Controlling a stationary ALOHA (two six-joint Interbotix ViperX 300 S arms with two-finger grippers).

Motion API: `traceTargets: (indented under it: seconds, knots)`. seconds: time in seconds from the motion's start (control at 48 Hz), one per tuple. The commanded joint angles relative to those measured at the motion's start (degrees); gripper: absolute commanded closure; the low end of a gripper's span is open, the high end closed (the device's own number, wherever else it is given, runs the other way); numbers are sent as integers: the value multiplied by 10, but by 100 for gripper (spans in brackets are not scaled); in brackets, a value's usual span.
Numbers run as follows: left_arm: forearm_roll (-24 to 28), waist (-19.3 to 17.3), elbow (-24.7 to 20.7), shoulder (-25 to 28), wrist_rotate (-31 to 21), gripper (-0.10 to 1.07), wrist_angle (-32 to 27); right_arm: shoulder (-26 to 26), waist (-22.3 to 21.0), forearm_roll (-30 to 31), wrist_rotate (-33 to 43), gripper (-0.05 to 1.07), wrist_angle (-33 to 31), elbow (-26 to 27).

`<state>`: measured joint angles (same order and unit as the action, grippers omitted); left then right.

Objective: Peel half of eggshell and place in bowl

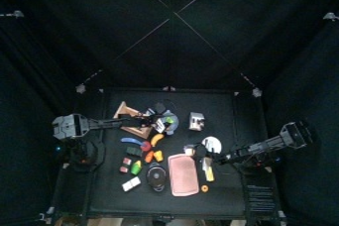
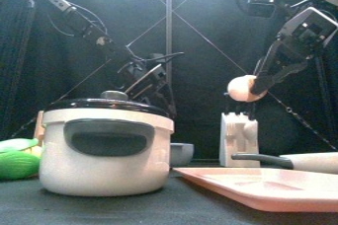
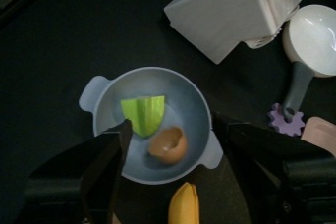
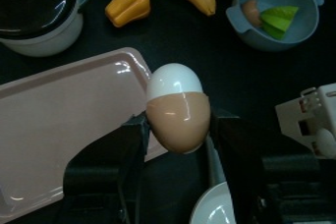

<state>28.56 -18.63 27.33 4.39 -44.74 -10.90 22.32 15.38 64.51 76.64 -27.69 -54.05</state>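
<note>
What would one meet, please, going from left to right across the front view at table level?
Green vegetable piece → white toy cooker with black lid → white slotted rack → pink plastic tray.

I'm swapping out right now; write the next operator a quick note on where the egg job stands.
Left gripper: jaws open, empty, over the bowl.
Right gripper: jaws shut on the egg, held in the air above the pink tray; its white top is bare, and the brown shell covers only the lower half.
Bowl: holds a brown shell half beside a green piece.
Done: half the shell is peeled and in the bowl.
Left: draw the left arm clear; the task asks nothing more of the egg.
</note>
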Motion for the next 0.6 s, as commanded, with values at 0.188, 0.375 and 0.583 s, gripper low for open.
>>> traceTargets:
  seconds: [0.188, 0.375, 0.583]
  knots:
    - [-8, 1, -11, 1, -1, -3, 3, 5, -1, 1, 1, 39, 0, 7]
    - [-11, 2, -12, 2, -1, -3, 2, 5, -2, 1, 1, 39, 0, 6]
    - [-10, 1, -11, 2, -1, -3, 2, 6, -2, 1, 1, 39, 1, 7]
